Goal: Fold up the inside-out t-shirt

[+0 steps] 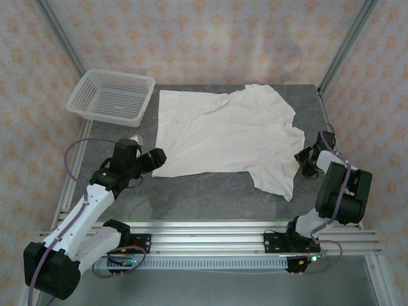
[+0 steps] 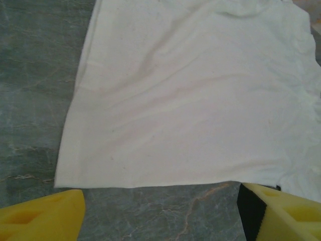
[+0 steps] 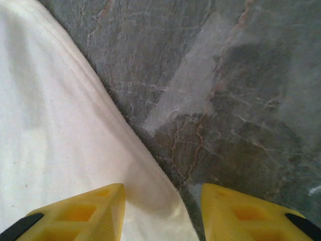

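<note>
The left gripper (image 2: 160, 213) has its yellow fingers (image 2: 42, 216) spread wide with nothing between them. It hangs over bare grey table (image 2: 30, 75), and the straight hem of the inside-out t-shirt (image 2: 190, 100) lies just beyond the tips at 12 o'clock.

The right gripper (image 3: 163, 203) stands partly apart. One finger (image 3: 88, 213) is over the cloth (image 3: 50, 150) and the other over the table (image 3: 235, 95), with the shirt's edge running down into the gap, unclamped.

From above, the t-shirt (image 1: 223, 137) lies spread flat and wrinkled in the middle of the table (image 1: 210, 197). The left gripper (image 1: 156, 158) is at its 8 o'clock corner and the right gripper (image 1: 302, 159) beside the sleeve at 4 o'clock. A white mesh basket (image 1: 121, 76) sits at 10 o'clock.
</note>
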Controlling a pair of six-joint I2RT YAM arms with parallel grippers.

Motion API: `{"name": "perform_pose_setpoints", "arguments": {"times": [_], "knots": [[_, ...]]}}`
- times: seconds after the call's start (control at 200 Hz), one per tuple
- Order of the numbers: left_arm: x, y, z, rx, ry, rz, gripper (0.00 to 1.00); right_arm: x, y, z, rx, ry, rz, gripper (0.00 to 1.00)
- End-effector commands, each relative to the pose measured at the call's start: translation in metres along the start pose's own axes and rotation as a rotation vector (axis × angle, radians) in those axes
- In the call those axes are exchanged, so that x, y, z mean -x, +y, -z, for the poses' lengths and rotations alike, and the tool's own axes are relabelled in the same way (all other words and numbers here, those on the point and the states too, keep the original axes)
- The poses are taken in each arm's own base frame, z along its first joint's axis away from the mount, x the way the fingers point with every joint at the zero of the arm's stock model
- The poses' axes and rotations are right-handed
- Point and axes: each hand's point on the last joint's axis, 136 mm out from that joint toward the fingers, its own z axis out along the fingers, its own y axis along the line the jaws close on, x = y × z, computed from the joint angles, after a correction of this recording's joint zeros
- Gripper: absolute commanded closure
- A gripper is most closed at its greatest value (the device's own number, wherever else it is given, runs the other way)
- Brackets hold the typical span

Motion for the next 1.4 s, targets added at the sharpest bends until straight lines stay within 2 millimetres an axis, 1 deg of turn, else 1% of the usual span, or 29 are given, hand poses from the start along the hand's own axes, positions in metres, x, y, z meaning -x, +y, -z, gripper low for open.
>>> {"name": "perform_pose_setpoints", "arguments": {"times": [0.0,0.085,0.165,0.225,0.29,0.35,0.41,0.45,0.505,0.58,0.656,0.706,0.811,0.966,1.021,1.131,1.256,1.316,1.391], "knots": [[0.008,-0.019,0.005,-0.069,-0.020,-0.048,0.17,0.006,0.018,0.000,0.043,-0.008,0.049,0.57],[0.006,-0.018,0.004,-0.064,-0.015,-0.051,0.16,0.005,0.021,-0.003,0.048,0.005,0.052,0.58],[0.005,-0.017,0.002,-0.059,-0.009,-0.053,0.16,0.005,0.023,-0.005,0.054,0.009,0.053,0.63],[0.005,-0.016,0.001,-0.053,-0.008,-0.050,0.15,0.006,0.026,-0.005,0.058,0.009,0.056,0.70],[0.005,-0.015,0.000,-0.049,-0.007,-0.047,0.15,0.007,0.028,-0.005,0.063,0.007,0.058,0.75],[0.004,-0.013,-0.001,-0.039,-0.008,-0.042,0.15,0.008,0.031,-0.005,0.068,0.009,0.061,0.85],[0.004,-0.004,-0.001,0.008,-0.009,-0.023,0.15,0.009,0.032,-0.003,0.068,0.009,0.059,0.95],[0.003,0.010,0.001,0.084,-0.014,0.006,0.15,0.009,0.033,0.000,0.070,0.006,0.051,1.00],[0.001,0.034,0.005,0.216,-0.021,0.053,0.15,0.010,0.033,0.009,0.069,-0.012,0.036,1.00],[-0.005,0.058,0.006,0.342,-0.004,0.091,0.15,0.010,0.030,0.022,0.071,-0.045,0.010,1.00],[-0.017,0.074,-0.002,0.423,0.045,0.125,0.17,0.008,0.023,0.032,0.067,-0.081,-0.015,1.00],[-0.024,0.081,-0.011,0.451,0.086,0.151,0.20,0.006,0.019,0.036,0.062,-0.093,-0.021,1.00],[-0.032,0.082,-0.032,0.444,0.133,0.202,0.29,0.002,0.018,0.040,0.079,-0.094,-0.019,1.00],[-0.041,0.070,-0.061,0.347,0.174,0.276,0.31,-0.002,0.020,0.040,0.089,-0.072,-0.010,1.00],[-0.045,0.070,-0.068,0.338,0.185,0.300,0.31,-0.003,0.021,0.039,0.091,-0.067,-0.011,1.00],[-0.051,0.080,-0.075,0.368,0.184,0.319,0.32,-0.003,0.022,0.037,0.094,-0.059,-0.011,1.00],[-0.054,0.086,-0.085,0.392,0.189,0.331,0.36,-0.003,0.022,0.038,0.094,-0.061,-0.008,1.00],[-0.054,0.087,-0.090,0.393,0.188,0.340,0.42,-0.003,0.022,0.039,0.095,-0.062,-0.005,1.00],[-0.054,0.087,-0.094,0.391,0.182,0.360,0.55,-0.003,0.022,0.040,0.093,-0.063,0.001,1.00]]}}
